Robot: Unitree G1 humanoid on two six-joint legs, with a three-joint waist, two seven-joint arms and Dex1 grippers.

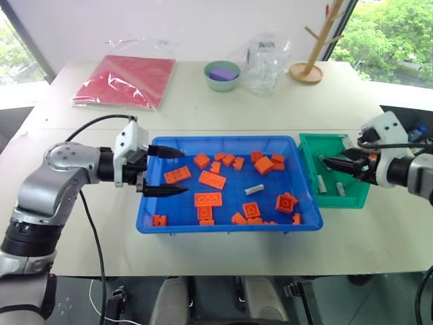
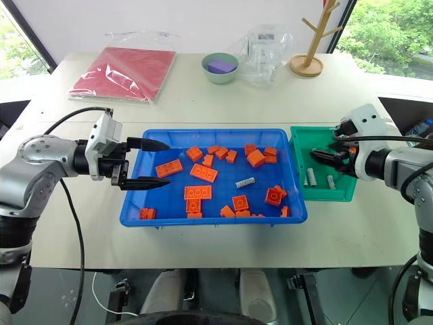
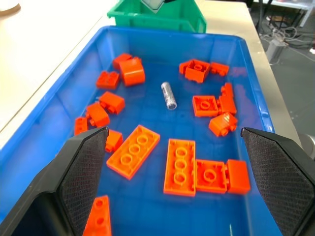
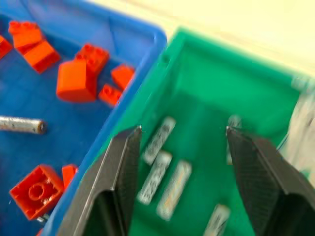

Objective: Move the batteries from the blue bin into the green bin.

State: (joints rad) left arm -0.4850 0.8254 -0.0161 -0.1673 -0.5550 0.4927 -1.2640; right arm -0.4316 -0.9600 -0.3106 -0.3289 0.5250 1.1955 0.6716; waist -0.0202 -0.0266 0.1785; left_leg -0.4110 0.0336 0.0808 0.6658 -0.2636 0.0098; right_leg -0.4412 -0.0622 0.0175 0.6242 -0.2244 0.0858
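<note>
The blue bin lies in the middle of the table, and one silver battery rests on its floor among orange bricks. That battery lies ahead of my left gripper, which hovers open and empty over the bin's left end. Against the blue bin's right side stands the green bin, with several batteries on its floor. My right gripper hangs open over the green bin, pointing down into it, nothing between its fingers.
Many orange bricks are scattered across the blue bin. At the back of the table lie a red bag, a pale green bowl, a clear plastic bag and a wooden stand.
</note>
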